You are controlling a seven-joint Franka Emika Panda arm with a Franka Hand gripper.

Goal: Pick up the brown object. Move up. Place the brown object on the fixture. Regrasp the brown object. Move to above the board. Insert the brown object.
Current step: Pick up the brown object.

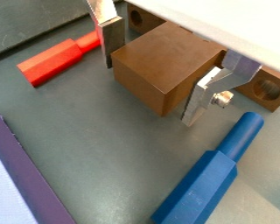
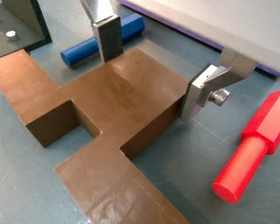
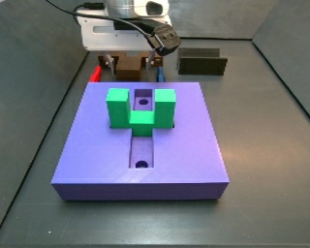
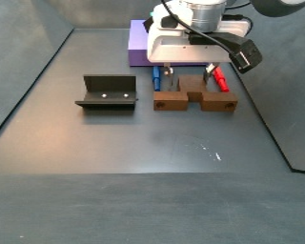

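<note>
Where the gripper [image 2: 154,70] hangs low over the brown object [image 2: 101,109] behind the board [image 3: 144,145], jaws found spread to either side of the block's stem, silver fingers [image 1: 206,92] standing just beside its faces; firm contact not determinable, block resting flat on the floor. Same arrangement confirmed in both wrist views, gripper [image 1: 160,61] straddling the stem of the brown object [image 1: 166,70]. Seen in both side views with gripper [image 4: 185,74] down at the brown object [image 4: 191,97], itself lying on the grey floor between the board [image 4: 138,40] and the open foreground; gripper [image 3: 132,66] and brown object [image 3: 127,66] not hidden by the slab. Floor [image 4: 142,143] matt dark grey, enclosed by dark grey walls. Counted: one brown T-shaped block; one purple board carrying one green block [image 3: 139,108] across its central groove; one fixture [image 4: 107,92] standing on the floor well apart from the block, also noted in a side view as fixture [image 3: 203,62] near the back wall; one red peg [image 2: 254,144] and one blue peg [image 1: 213,175] lying on the floor, one on each side of the block.
</note>
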